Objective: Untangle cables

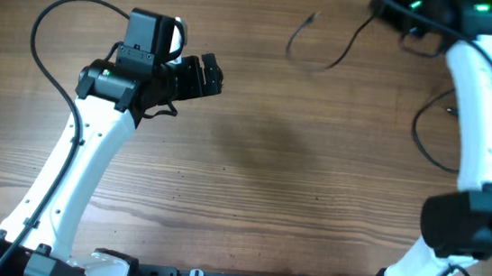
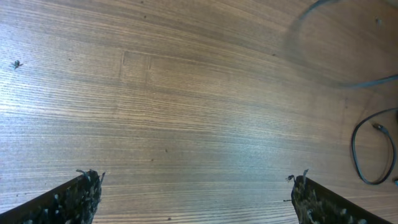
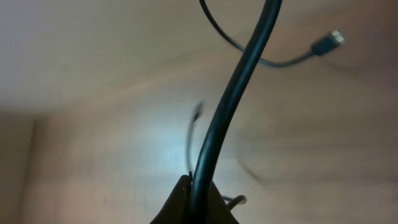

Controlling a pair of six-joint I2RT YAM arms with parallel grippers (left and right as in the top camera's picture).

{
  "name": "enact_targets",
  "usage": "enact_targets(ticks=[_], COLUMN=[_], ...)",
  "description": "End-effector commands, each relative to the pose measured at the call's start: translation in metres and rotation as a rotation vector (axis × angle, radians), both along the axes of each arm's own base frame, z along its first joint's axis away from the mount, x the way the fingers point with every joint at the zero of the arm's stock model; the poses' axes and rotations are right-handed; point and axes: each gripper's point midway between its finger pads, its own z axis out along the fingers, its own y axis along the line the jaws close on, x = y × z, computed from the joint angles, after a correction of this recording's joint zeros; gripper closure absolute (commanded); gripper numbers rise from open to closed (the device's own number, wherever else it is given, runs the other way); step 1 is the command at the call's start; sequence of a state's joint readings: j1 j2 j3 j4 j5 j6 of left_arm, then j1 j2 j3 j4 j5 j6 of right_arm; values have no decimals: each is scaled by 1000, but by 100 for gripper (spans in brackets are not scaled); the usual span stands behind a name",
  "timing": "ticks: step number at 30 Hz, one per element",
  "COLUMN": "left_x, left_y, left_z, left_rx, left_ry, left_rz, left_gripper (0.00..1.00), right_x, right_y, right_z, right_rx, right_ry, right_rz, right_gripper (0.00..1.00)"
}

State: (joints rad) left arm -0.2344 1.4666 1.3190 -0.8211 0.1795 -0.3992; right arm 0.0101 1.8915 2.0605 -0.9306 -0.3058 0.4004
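The thin, flexible black cables (image 1: 325,68) lie in the upper right of the overhead view on the pale, wood-grain counter (image 1: 251,175), well apart from the left arm. One cord curves from a small end plug (image 1: 313,18) down and back up toward the top edge, where the white right arm (image 1: 484,107) reaches. A second cord (image 1: 415,127) loops just beside that arm in the right part of the frame.

The right claw (image 3: 196,193) is pressed together on one cable strand (image 3: 233,99). In the right wrist view the strand rises from the closed tips at bottom centre to the top edge, looking thick only because it sits so near the lens. Pinching it off the wood probably serves to lift this strand clear, so the crossings open up. Behind it, a thinner cord ends in a silver-tipped plug (image 3: 329,40) at upper right; the rest is blurred.

The left claw (image 2: 196,199) is spread wide and grips nothing, its dark fingertips (image 2: 81,196) in the bottom corners of the left wrist view over bare wood. A cable loop (image 2: 364,168) shows only at that view's right edge. It reads as a waiting second hand: the next move likely calls for it to travel toward the upper right and pin a free end. Otherwise the light cords may simply drag along together.
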Motion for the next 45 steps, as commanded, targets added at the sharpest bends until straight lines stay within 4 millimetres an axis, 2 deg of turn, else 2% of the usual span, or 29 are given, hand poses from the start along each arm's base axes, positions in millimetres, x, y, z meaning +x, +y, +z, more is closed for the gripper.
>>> enact_targets(ticks=[1,4,6,8,10,13,14,16,17,20,23,24,26,27,28,32,34,36,38,40,42,45], left_x=[0,0,0,0,0,0,0,0,0,0,0,0,0,0,0,0,0,3,4,4,4,4], left_y=[2,2,2,2,2,2,2,2,2,2,2,2,2,2,2,2,2,1,1,1,1,1], left_z=[-6,-6,-6,-6,-6,-6,-6,-6,-6,-6,-6,-6,-6,-6,-6,-6,-6,-4,-4,-4,-4,-4], left_rx=[8,8,8,8,8,8,8,8,8,8,8,8,8,8,8,9,8,5,4,4,4,4], left_ry=[12,12,13,13,13,13,13,13,12,13,13,13,13,13,13,13,12,-2,-5,-5,-5,-5], left_rz=[11,11,11,11,11,11,11,11,11,11,11,11,11,11,11,11,11,11,11,11,11,11], left_gripper=[0,0,0,0,0,0,0,0,0,0,0,0,0,0,0,0,0,0,0,0,0,0], right_x=[9,21,32,48,67,86,91,94,92,85,80,80,79,77,71,35,1,-28,-74,-121,-150,-177], right_y=[-76,-124,-147,-176,-195,-219,-221,-220,-221,-221,-216,-209,-191,-177,-157,-113,-85,-64,-45,-37,-33,-30], right_z=[46,44,32,8,-17,-65,-85,-116,-128,-137,-119,-108,-77,-53,-23,42,86,115,146,161,167,172], right_rx=[-146,-270,-340,-404,-418,-400,-384,-380,-388,-397,-397,-386,-351,-326,-277,-143,-83,-75,-83,-66,-62,-61], right_ry=[-133,-170,-170,-161,-162,-126,-99,-35,-3,42,33,19,-34,-80,-135,-221,-280,-331,-363,-345,-330,-326], right_rz=[-319,-528,-622,-720,-762,-809,-802,-770,-766,-758,-722,-676,-565,-485,-389,-224,-125,-30,21,18,17,17], right_gripper=[96,96,96,96,96,96,91,44,0,1,0,0,0,0,0,0,0,0,0,0,0,0])
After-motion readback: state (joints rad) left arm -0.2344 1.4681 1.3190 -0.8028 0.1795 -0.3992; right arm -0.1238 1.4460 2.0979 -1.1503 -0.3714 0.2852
